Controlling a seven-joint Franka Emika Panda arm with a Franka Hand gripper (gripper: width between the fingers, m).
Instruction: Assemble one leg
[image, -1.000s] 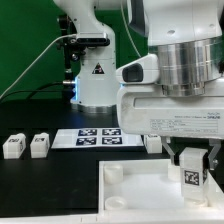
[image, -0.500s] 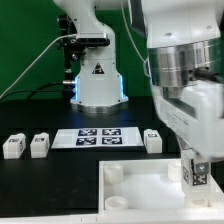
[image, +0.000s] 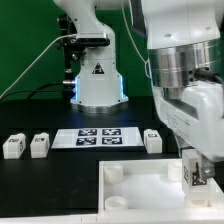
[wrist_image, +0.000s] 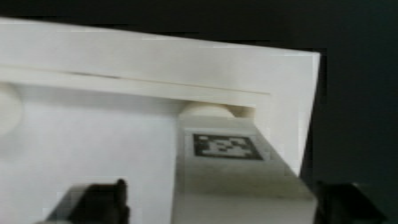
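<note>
My gripper (image: 195, 165) stands at the exterior view's right, over the near right corner of the large white panel (image: 140, 185). It is open around a leg (image: 193, 173), a small white block with a marker tag, standing upright at the panel's corner socket. In the wrist view the leg (wrist_image: 228, 150) runs between my dark fingers (wrist_image: 98, 205) down to the panel (wrist_image: 107, 120); my gripper (wrist_image: 217, 205) is open round its near end. Whether the leg's foot is seated in the socket is hidden.
Three more legs stand on the black table: two at the exterior view's left (image: 13, 146) (image: 39, 145) and one beside the marker board (image: 98, 137) at its right end (image: 152, 141). The robot base (image: 98, 85) stands behind.
Since 1.0 s ago my wrist has turned, and the leg's tag face has turned with it and looks narrower. Since 0.5 s ago my fingers have opened off the leg; almost nothing else has moved.
</note>
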